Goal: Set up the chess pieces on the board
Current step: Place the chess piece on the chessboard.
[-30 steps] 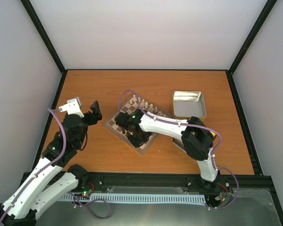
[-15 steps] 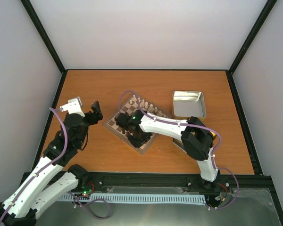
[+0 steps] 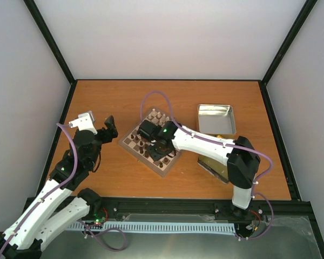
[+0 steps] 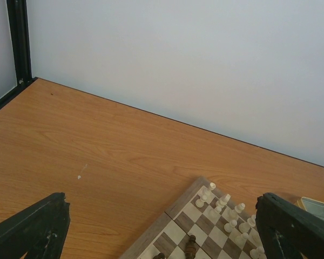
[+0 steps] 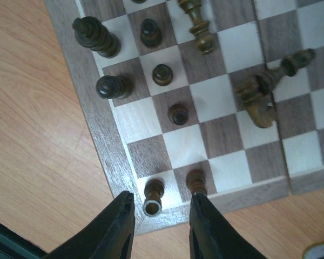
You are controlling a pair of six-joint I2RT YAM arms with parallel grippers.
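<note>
The board (image 3: 134,140) lies tilted mid-table. In the right wrist view several dark chess pieces (image 5: 110,86) stand on its near rows (image 5: 151,154), and two dark pieces lie on their sides (image 5: 267,89). My right gripper (image 5: 159,229) is open and hovers over the board's near corner (image 3: 161,152). A dark piece (image 5: 153,195) and another (image 5: 196,181) stand just ahead of its fingers (image 5: 121,229), neither held. My left gripper (image 4: 162,208) (image 3: 109,128) is open and empty, left of the board. Cream pieces (image 4: 227,210) fill the far rows.
An open metal tin (image 3: 216,118) sits right of the board. A second tin (image 3: 218,168) lies partly under the right arm. Black frame posts and white walls ring the table (image 3: 178,94).
My right arm's wrist has risen and shifted slightly toward the far side, still over the board. The left arm has not moved.
</note>
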